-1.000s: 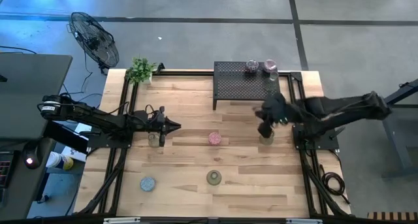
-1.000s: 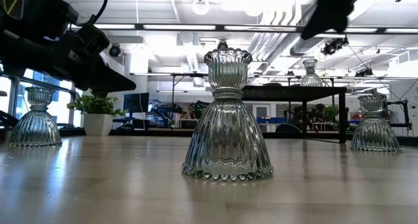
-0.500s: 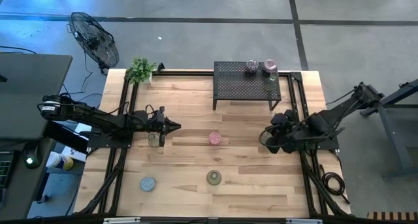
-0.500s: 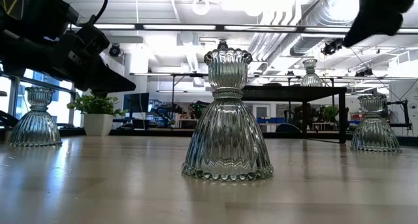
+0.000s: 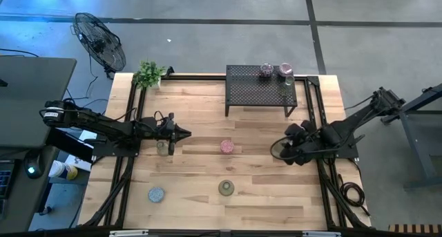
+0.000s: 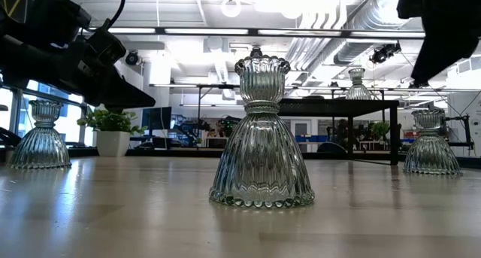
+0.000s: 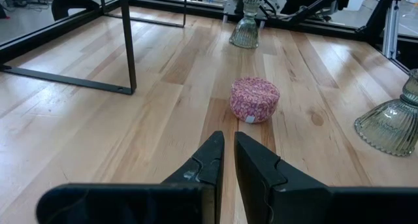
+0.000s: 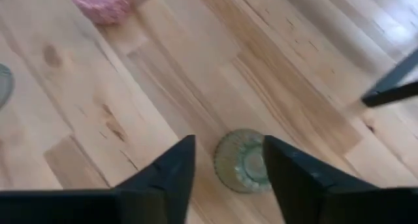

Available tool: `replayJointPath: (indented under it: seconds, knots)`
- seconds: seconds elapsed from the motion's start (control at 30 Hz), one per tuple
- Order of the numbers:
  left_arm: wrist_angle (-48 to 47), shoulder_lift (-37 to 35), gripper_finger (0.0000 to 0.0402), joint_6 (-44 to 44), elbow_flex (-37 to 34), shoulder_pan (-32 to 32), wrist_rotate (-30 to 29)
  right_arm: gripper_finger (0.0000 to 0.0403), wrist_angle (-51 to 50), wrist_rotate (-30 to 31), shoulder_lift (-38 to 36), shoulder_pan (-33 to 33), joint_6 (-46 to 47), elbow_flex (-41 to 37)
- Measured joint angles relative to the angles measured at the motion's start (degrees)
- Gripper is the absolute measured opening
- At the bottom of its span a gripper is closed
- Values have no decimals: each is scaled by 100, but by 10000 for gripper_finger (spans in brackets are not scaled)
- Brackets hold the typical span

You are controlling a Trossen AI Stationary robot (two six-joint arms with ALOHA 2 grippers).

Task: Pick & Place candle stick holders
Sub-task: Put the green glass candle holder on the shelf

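— Hovering over the table's right side, the right gripper [image 8: 222,168] has its jaws apart above a clear holder [image 8: 240,160]; that holder stands on the wood, seen end-on between the fingers, and no finger touches it.

— And the left gripper [image 7: 228,162]?

— It waits low at the table's left, pointing at the pink holder [image 7: 255,100]; its jaws stand nearly together, only a thin slit between them, gripping nothing; a clear holder [image 5: 163,148] stands beside its body, back from the tip, in the high view.

— Where are the other holders?

— The pink one sits mid-table; an olive holder [image 5: 226,188] stands nearer the front edge, and a blue holder [image 5: 157,194] at the front left; three more, a purple holder, a mauve holder [image 5: 266,70] and a clear holder [image 5: 286,72], stand on the far right part of the rack [image 5: 252,90]; the rack stands at the table's far edge, and a plant [image 5: 148,74] at the far left corner.

— Is anything off the table [image 5: 200,168]?

— No holder is lifted; every one rests on the wood or the rack.
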Motion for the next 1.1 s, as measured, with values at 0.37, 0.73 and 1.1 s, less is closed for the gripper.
replayJointPath:
  seconds: [0.37,0.73,1.1]
  knots:
    - [0,0,34,50,0,-1,-1,293,-474,-32,15,-394,240,1]
    - [0,0,34,109,7,-1,92,292,787,-705,114,-848,-183,-1095]
    - [0,0,34,131,7,0,90,223,1045,-554,113,-848,-391,-1139]
